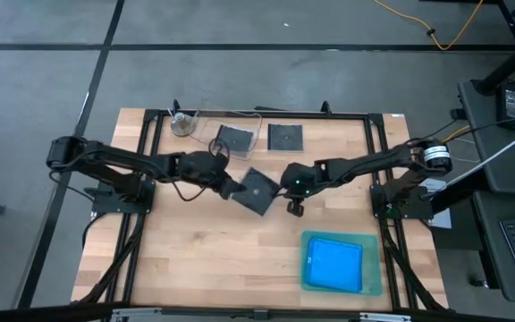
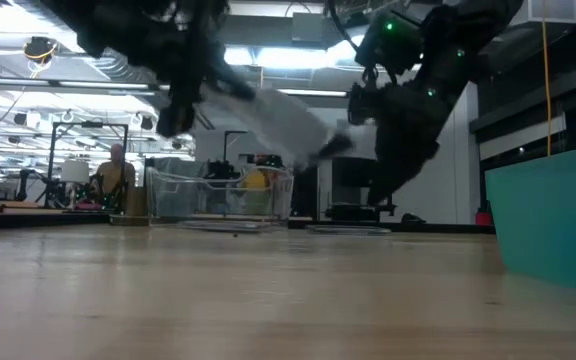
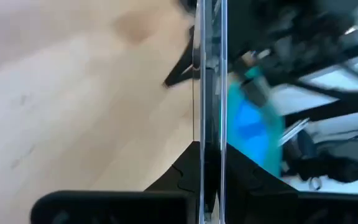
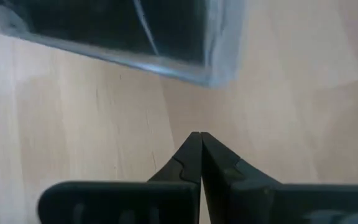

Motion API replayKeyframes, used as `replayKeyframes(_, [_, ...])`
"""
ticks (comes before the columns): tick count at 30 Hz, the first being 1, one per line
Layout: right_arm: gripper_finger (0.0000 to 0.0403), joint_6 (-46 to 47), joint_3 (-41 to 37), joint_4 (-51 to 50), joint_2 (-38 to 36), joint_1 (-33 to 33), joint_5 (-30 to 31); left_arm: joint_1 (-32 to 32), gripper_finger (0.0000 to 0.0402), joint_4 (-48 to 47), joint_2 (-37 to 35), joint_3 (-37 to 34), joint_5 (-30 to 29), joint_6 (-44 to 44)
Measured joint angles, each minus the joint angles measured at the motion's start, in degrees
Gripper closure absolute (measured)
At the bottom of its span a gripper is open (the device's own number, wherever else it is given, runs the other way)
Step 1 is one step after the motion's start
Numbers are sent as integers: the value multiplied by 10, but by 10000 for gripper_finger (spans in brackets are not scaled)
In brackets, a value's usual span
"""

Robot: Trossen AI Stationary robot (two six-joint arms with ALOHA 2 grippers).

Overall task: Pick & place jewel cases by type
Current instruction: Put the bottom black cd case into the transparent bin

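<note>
Between pinched fingers (image 3: 194,171), thin square case (image 1: 257,190)

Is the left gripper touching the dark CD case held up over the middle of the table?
Touching. The left wrist view shows the left gripper with its fingers clamped on the edge of the dark CD case; the high view shows that case at its tip.

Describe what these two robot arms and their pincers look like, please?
Both arms are dark, nearly black, jointed tubes with black cables trailing along them. The right arm carries a silver ring near its base and a small green light near its wrist. The left gripper and right gripper each end in two flat, black, pointed fingers.
</note>
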Motion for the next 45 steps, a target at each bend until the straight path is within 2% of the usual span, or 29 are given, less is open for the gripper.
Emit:
replayKeyframes(11, [396, 3, 1, 7, -80, -31, -2, 0, 381, 9, -150, 1, -80, 68])
replayKeyframes(17, [396, 3, 1, 15, -134, -50, -3, 0, 381, 6, -200, 0, -122, 89])
replayKeyframes(23, [396, -18, 1, 9, -193, -60, 88, -7, 381, 7, -220, 0, -165, 37])
replayKeyframes(28, [396, -57, 1, -8, -240, -59, 172, -21, 381, 31, -222, 0, -174, 27])
replayKeyframes(35, [396, -174, 1, 10, -317, -26, 229, -28, 382, 109, -222, 0, -195, 39])
replayKeyframes(39, [396, -216, 1, 23, -354, -8, 274, -28, 382, 114, -221, 0, -206, 42])
replayKeyframes(45, [396, -272, 1, 56, -385, 6, 283, -28, 382, 114, -221, 0, -210, 86])
